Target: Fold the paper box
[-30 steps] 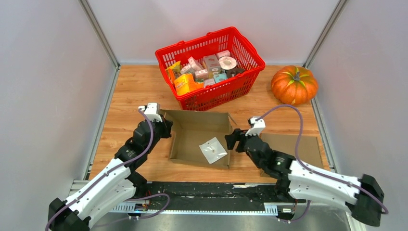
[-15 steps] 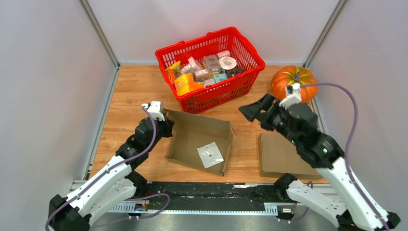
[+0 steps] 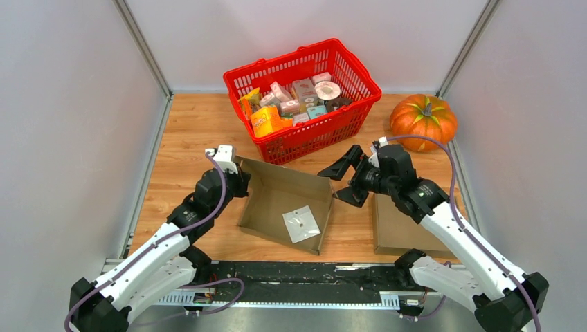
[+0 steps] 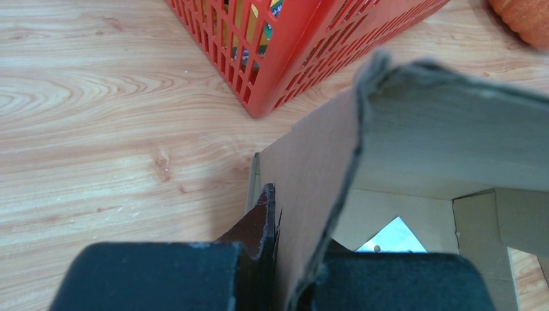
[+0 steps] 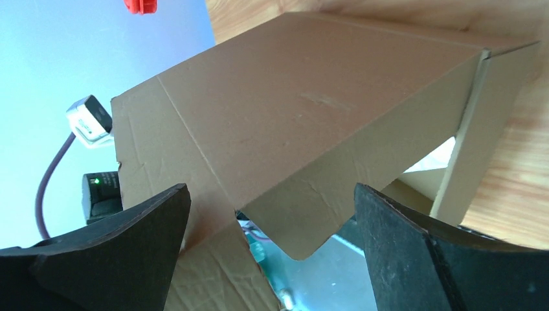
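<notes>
The brown paper box (image 3: 284, 197) lies open-topped on the wooden table, with a white packet (image 3: 301, 223) on its floor. My left gripper (image 3: 235, 181) is shut on the box's left wall; in the left wrist view the wall (image 4: 311, 194) runs between the two pads of that gripper (image 4: 285, 272). My right gripper (image 3: 344, 181) is wide open just off the box's right wall. In the right wrist view the box's outer side (image 5: 311, 110) fills the frame ahead of that gripper (image 5: 272, 246), and nothing is between its fingers (image 5: 440, 253).
A red basket (image 3: 302, 93) full of small packages stands behind the box and shows in the left wrist view (image 4: 304, 39). An orange pumpkin (image 3: 423, 122) sits at the back right. A second cardboard box (image 3: 405, 225) lies right of the box, under the right arm.
The right arm rose away toward the pumpkin, then swung back down-left to the box's right wall, gripper open. The box shifted and turned slightly. The left gripper kept its hold.
</notes>
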Motion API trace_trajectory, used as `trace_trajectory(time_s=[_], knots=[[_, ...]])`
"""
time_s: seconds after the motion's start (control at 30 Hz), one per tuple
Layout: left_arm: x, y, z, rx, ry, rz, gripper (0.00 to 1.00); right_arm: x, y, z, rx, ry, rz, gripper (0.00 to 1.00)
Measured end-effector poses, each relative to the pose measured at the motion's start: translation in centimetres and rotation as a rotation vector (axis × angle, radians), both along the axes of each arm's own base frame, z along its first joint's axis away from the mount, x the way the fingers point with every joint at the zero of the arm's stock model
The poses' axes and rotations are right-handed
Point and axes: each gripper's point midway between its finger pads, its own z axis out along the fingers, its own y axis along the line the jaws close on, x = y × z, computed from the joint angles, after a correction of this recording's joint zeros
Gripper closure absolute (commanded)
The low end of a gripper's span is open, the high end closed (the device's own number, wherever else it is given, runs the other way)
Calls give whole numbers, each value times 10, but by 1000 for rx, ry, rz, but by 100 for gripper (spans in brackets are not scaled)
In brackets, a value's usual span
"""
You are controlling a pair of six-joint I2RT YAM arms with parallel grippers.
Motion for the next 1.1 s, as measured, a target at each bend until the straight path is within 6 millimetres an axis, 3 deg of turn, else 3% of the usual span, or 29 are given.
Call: trace_trajectory(time_s=[0.2,0.33,0.43,0.57,0.6,0.83,1.1], knots=[[1,0,-1,6,-1,8,100,3,15,6,117,43,-9,4],[3,3,0,11,-5,30,94,6,20,-5,169,98,-35,6],[2,4,0,9,-5,34,75,4,19,-20,178,133,-53,8],[-8,0,-1,-14,18,1,39,2,17,-29,172,125,-54,10],[-12,-1,0,-22,24,-12,38,3,17,-29,173,115,-54,10],[-55,0,3,-34,131,-123,35,4,16,-45,161,88,-52,10],[-128,5,51,-119,179,-325,35,10,18,-52,129,62,-40,10]])
